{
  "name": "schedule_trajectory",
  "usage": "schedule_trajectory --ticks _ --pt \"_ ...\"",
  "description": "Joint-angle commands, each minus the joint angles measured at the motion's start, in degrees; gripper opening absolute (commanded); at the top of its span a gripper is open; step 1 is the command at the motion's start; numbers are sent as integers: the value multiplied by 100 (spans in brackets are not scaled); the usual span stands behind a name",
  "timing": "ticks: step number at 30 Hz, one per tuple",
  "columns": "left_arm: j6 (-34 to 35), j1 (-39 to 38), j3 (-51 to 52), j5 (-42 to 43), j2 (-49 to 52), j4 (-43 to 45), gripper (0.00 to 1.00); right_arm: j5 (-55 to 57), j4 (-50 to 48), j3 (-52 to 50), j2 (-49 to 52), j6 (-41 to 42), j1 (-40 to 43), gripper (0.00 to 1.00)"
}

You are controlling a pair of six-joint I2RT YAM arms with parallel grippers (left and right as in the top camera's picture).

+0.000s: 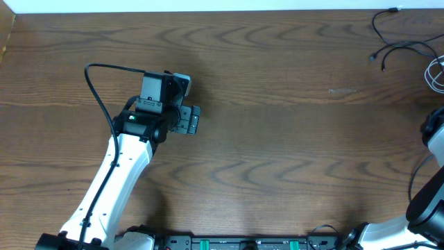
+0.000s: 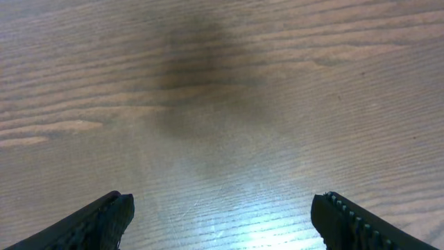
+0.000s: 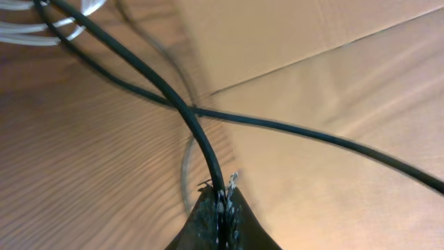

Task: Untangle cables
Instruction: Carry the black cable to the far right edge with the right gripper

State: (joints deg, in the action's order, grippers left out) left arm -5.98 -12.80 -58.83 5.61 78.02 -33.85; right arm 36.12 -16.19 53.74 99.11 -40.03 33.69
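My left pincer (image 2: 223, 206) hangs wide open above the wooden table (image 1: 277, 139), gripping nothing. My right pincer (image 3: 222, 198) is clamped on a black cable (image 3: 161, 89), which crosses a second black cable (image 3: 312, 135) just beyond my fingertips. A white cable (image 3: 35, 36) loops behind them. The bunch lies at the table's far right corner, well apart from my left arm.

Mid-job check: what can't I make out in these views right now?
Right wrist: the black cable held by the right hand leaves the frame; its ends are unseen.
Overhead: that hand lies beyond the right edge, which also cuts the white cable.
Overhead: plug ends too small to identify.
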Motion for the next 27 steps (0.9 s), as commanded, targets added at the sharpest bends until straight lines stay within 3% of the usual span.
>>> schedule_trajectory --ticks 1,14,23,24,25,26,27 --pt "31 24 -52 -72 22 0 87 551 -369 101 52 -647 46 1" --pt "31 24 -52 -72 22 0 87 592 -138 101 55 -710 592 1" --pt "31 22 -52 -72 22 0 87 0 555 101 55 -94 1034 1" --pt "31 24 -52 -72 22 0 87 -127 627 101 55 17 1056 5" --pt "31 24 -52 -72 22 0 87 -267 682 101 55 179 1064 18" --pt "31 22 -52 -72 22 0 87 -463 730 101 55 372 1078 36" --pt "31 24 -52 -72 22 0 87 -638 767 101 55 553 1080 62"
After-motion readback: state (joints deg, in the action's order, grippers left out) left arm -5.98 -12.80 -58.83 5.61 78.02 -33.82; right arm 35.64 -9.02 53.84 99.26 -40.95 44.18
